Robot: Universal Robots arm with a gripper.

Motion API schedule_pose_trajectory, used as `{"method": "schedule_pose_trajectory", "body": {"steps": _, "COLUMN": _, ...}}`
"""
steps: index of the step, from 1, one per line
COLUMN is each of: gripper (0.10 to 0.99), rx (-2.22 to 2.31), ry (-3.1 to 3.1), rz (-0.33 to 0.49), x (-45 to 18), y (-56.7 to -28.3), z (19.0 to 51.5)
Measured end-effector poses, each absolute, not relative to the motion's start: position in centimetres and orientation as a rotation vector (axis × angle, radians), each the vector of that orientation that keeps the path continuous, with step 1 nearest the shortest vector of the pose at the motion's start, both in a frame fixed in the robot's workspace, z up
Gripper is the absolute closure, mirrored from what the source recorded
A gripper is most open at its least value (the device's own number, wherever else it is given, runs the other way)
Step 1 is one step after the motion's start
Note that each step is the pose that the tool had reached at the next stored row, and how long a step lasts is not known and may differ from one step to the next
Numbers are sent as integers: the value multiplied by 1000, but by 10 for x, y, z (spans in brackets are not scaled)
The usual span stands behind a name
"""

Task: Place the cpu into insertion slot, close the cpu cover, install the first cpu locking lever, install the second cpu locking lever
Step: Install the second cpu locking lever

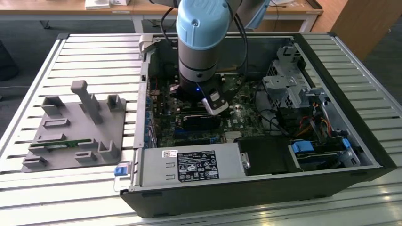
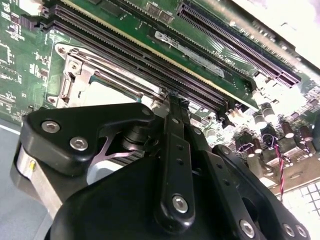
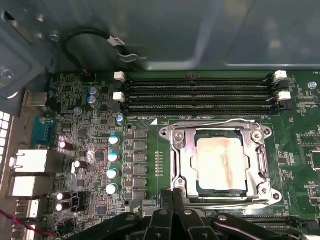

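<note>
CPU (image 3: pixel 221 165) seated in insertion slot (image 3: pixel 186 165), centre-right of first wrist view; cpu cover (image 3: pixel 220 131) down over it. Levers: latched or not, cannot tell. Gripper (image 3: pixel 172 197) at frame bottom, fingers together, holding nothing, beside cover's edge. Memory slots (image 3: pixel 200 95) crowd the frame's upper side; open board left.

Exterior looks down; wrist views share the motherboard (image 3: pixel 150 165).

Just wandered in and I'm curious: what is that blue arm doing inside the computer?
The robot arm is reaching down into an open computer case, working at the motherboard. Its gripper sits right at the edge of the insertion slot. The cpu already lies in the slot, and the cpu cover is down around it.
</note>
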State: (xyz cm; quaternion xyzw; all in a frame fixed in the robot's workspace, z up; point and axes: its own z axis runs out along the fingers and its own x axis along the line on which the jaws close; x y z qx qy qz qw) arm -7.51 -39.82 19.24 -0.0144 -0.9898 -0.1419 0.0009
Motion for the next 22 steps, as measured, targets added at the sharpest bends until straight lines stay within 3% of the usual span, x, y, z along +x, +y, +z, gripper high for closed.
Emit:
{"method": "schedule_pose_trajectory", "body": {"steps": 12, "gripper": 980, "rx": -45, "ry": -3105, "rz": -462, "x": -77, "y": -398, "z": 191}}
{"method": "schedule_pose_trajectory", "body": {"steps": 22, "gripper": 980, "rx": -47, "ry": -3105, "rz": -462, "x": -77, "y": -398, "z": 212}}
